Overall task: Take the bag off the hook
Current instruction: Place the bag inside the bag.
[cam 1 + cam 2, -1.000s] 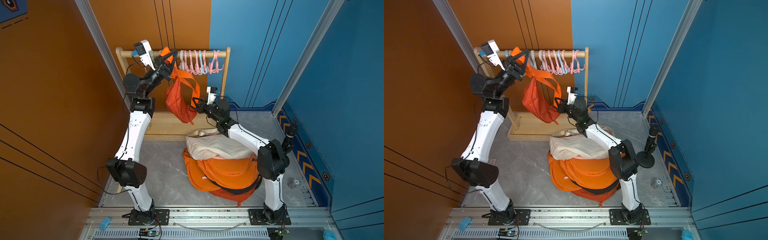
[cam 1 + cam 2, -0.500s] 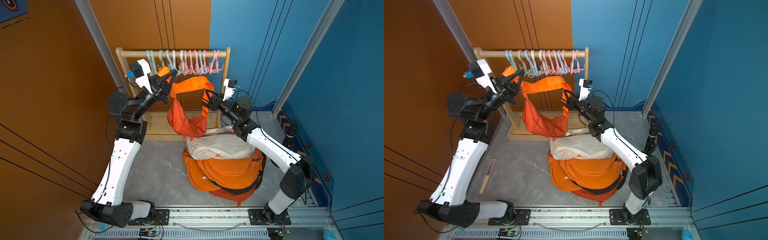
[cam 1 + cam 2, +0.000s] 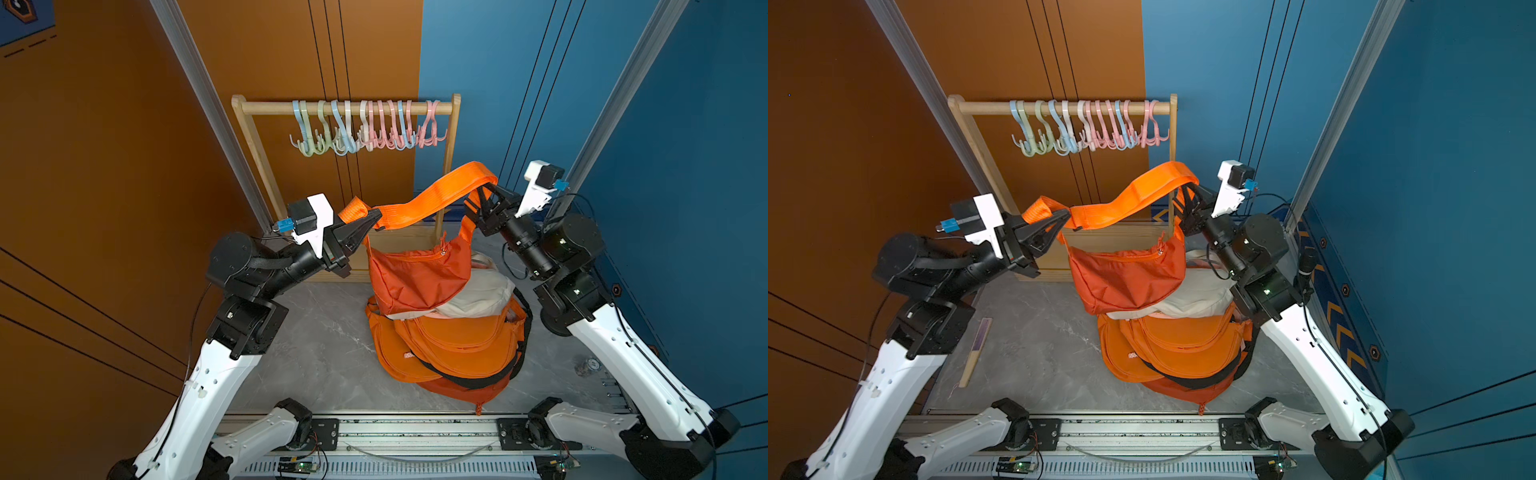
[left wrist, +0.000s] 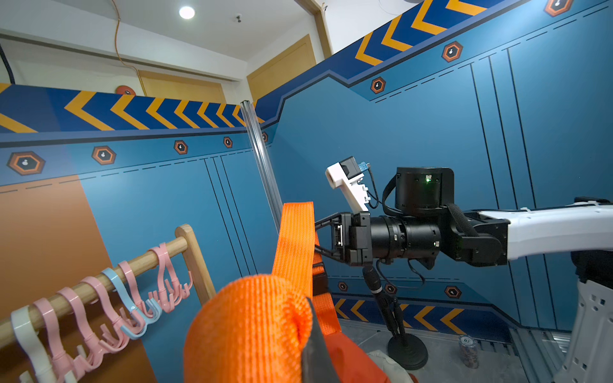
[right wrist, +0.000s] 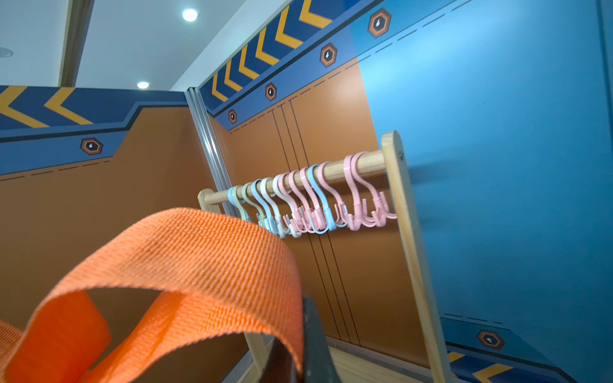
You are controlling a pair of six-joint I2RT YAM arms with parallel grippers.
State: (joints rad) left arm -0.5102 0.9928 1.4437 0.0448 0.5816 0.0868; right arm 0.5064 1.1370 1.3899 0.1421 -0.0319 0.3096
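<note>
Enclosure seen from above and from within. An orange-brown wall ruled with thin dark lines meets a blue wall behind a pale wooden rack, whose round rail spans two uprights on a wooden base. Grey aluminium posts run up the corners where wall panels join. The floor is grey with a marble pattern. Along the upper edge of the walls runs a dark blue band of yellow chevrons, with orange hexagon emblems beneath it. Above the panels, a white ceiling carries round recessed lights, lit. A wooden door shows beyond.
</note>
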